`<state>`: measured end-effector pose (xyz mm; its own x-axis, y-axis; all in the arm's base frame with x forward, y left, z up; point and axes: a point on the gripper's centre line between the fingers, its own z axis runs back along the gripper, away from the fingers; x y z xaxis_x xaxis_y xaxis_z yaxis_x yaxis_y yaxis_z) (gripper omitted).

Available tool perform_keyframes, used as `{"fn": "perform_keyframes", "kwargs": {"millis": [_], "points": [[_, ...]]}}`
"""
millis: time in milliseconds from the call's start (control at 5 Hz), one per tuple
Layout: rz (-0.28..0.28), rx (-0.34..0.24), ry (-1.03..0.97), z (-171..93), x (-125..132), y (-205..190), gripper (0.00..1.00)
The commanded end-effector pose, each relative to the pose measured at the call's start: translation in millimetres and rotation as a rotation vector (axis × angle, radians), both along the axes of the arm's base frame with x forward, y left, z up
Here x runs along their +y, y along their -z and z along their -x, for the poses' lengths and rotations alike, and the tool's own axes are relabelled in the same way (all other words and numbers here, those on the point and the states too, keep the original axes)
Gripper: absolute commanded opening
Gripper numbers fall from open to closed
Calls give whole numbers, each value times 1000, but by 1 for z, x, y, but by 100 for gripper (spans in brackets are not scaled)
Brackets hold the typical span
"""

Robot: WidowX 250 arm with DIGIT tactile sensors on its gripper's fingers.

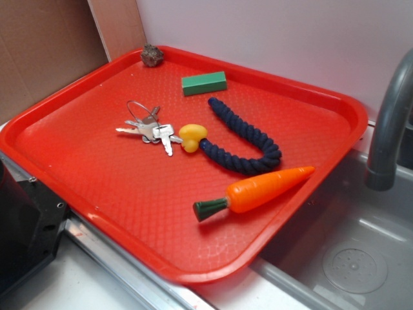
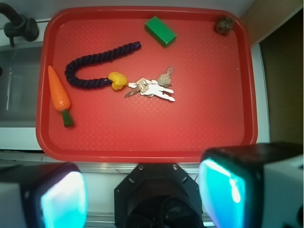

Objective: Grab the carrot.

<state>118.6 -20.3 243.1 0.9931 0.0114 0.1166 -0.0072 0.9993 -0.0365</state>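
The orange carrot [image 1: 264, 189] with a dark green stem stub lies flat near the front right edge of the red tray [image 1: 97, 187]. From above, the carrot [image 2: 59, 93] sits at the tray's left side, stem toward me. My gripper [image 2: 142, 194] hangs high above the near edge of the tray [image 2: 213, 128], far from the carrot. Its two teal-padded fingers [image 2: 64, 199] stand wide apart with nothing between them. In the exterior view the gripper is out of frame.
On the tray lie a dark blue rope [image 1: 248, 142], a yellow duck [image 1: 192, 137], a bunch of keys [image 1: 150, 129], a green block [image 1: 204, 83] and a small brown lump [image 1: 152, 56]. A sink basin [image 1: 348, 258] with a grey faucet [image 1: 390, 123] adjoins on the right. The robot base [image 2: 159, 194] is below.
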Motion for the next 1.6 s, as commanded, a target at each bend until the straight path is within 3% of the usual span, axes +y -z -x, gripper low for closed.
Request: {"fn": "perform_keyframes", "kwargs": {"millis": [0,200,400,800,1200,1400], "points": [[0,0,0,0,0,0,100],[-50,-36,158,-17,-39,46,100],[-52,-50,261,-30,-71,82,100],[15,-66,462,-53,-115,138,100],[-36,32,497,-89,-143,190,100],[-31,41,537,-89,-153,191,100]]}}
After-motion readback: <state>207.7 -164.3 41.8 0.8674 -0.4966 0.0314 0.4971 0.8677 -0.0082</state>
